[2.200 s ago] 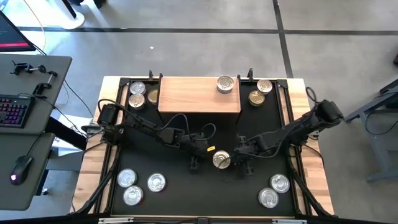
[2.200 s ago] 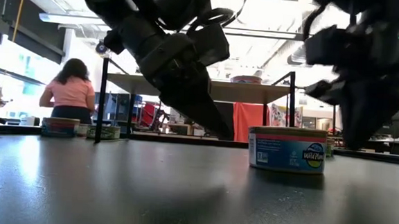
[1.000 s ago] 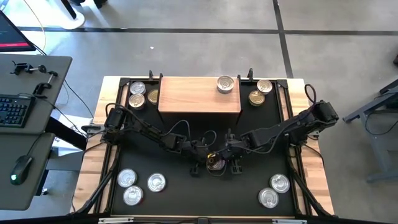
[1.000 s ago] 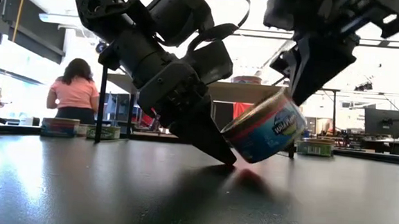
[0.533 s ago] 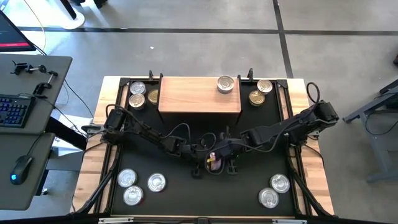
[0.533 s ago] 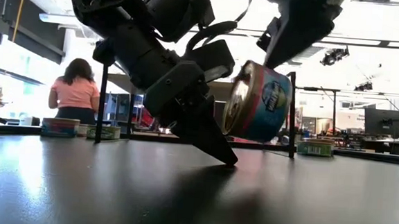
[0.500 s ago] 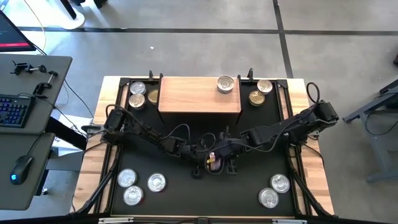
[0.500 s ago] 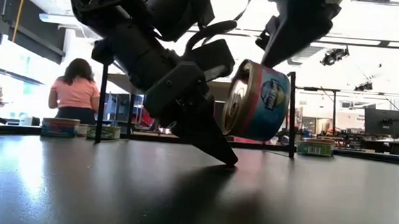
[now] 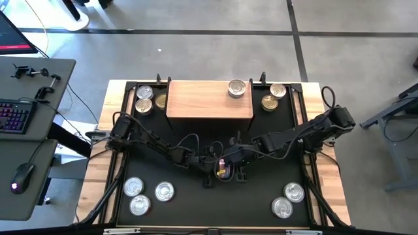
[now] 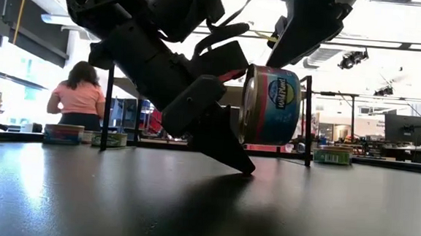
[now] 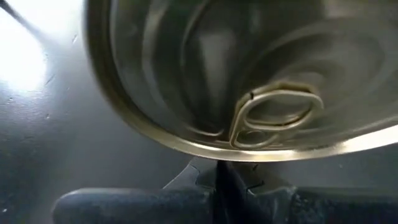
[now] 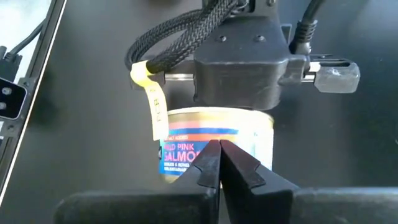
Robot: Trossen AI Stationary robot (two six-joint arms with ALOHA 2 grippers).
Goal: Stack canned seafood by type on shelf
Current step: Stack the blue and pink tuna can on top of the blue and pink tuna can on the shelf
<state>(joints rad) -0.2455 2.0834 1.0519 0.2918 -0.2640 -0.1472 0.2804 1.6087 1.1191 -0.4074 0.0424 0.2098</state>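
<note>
Salmon tin, round with a silver lid and blue-red label (image 10: 270, 107), now is held on edge mid-worktop at 6 o'clock of the light-brown wooden shelf (image 9: 196, 104); a second ago it was only tilted. Left gripper (image 10: 237, 160) fingers closed, propping the lid side. Right gripper (image 12: 219, 155) fingers closed, holding the tin up by its rim. Looks like re-orienting for a grasp; nothing stacked yet.

The can (image 12: 214, 152) held on edge in mid-table has a label reading "PINK SALMON", pink letters on a blue band under a red stripe. Its round logo, seen from table height, reads "Wild Planet".
</note>
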